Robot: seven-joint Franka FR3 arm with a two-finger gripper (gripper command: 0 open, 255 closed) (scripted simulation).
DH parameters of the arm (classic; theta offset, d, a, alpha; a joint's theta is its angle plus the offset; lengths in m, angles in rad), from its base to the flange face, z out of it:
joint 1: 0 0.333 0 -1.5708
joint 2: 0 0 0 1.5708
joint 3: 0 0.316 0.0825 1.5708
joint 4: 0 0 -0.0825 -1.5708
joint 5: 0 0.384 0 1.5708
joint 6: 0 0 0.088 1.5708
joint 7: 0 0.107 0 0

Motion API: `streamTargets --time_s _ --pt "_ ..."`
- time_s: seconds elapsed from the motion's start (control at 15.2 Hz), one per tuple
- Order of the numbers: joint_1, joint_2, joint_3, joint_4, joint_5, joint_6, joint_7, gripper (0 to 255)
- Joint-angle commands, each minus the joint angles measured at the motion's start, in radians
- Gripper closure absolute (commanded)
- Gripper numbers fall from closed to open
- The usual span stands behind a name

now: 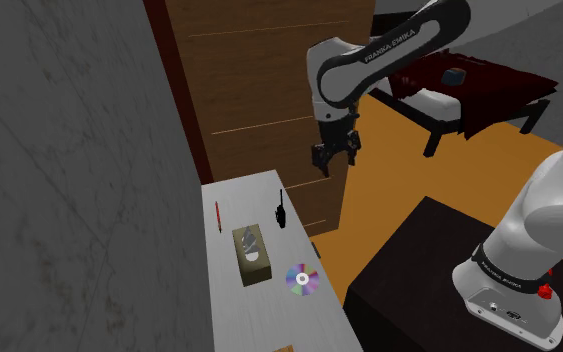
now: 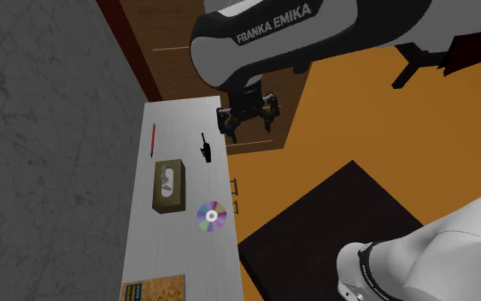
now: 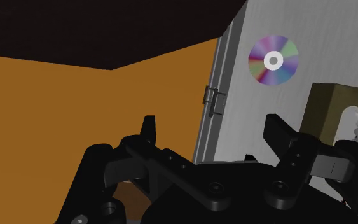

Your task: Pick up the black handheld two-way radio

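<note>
- Shows black radio (image 1: 281,208) untouched on table (image 1: 229,320), near far end.
- Shows hand (image 1: 336,155) open and empty, hovering above table edge beside radio.
- Leaves reaching, gripping and lifting all to do.

White capitals "FRANKA EMIKA" stand on the dark band of the arm (image 1: 389,46) in the shoulder view, slanting up along the link; the same brand, "FRANKA EMIKA", white on dark, on the arm (image 2: 268,36) close to the camera in the second exterior view, nearly level; brown card (image 2: 154,289) at that view's bottom edge carries marks too small to read.
</note>
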State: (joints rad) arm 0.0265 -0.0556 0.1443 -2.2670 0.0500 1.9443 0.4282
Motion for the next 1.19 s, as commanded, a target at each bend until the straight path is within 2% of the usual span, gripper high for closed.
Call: streamTargets --time_s 0.0,0.59,1.12 --pt "0.002 0.084 0.004 0.041 0.001 0.036 0.025 0" --pt "0.029 0.451 0.005 0.309 0.002 0.109 0.128 0" --pt "0.060 0.788 -0.007 0.647 0.012 0.087 0.198 0"
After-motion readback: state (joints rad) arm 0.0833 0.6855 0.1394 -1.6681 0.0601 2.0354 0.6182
